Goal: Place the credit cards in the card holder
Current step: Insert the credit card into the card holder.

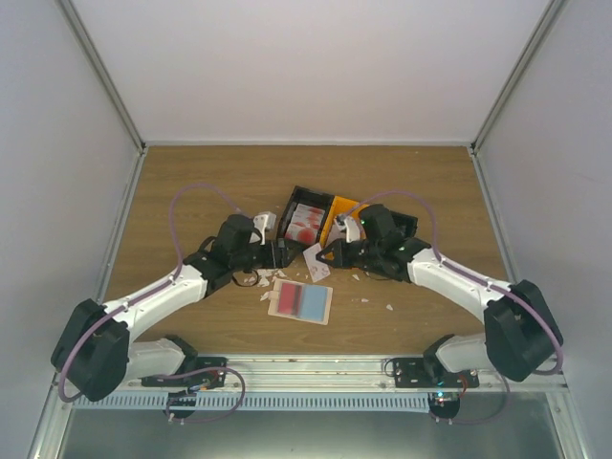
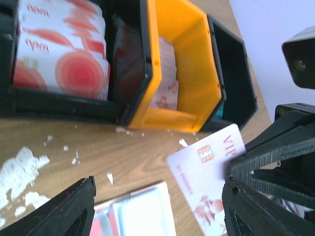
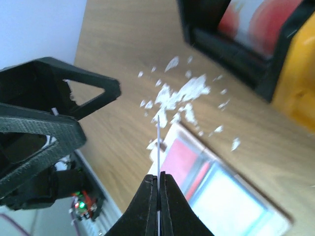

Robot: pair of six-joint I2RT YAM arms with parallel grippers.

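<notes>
A white credit card [image 2: 209,172] printed "VIP", with red blotches, hangs well above the table, and my right gripper [image 3: 158,176] is shut on it. In the right wrist view the card [image 3: 158,142] shows edge-on. My left gripper [image 2: 158,187] stands open right beside the card, its right finger close to it, nothing between its fingers. From above, both grippers [image 1: 284,253] [image 1: 330,254] meet near the card [image 1: 316,261]. The card holder [image 1: 301,301] lies open and flat just below them, showing pink and pale blue panels [image 2: 140,214] [image 3: 216,189].
A black-and-orange three-bin tray [image 1: 335,203] stands just behind the grippers; more white-and-red cards [image 2: 59,59] fill its left bin, and pale cards [image 2: 166,73] stand in the orange bin. White scraps [image 3: 182,96] litter the wooden table [image 1: 191,182] around the holder.
</notes>
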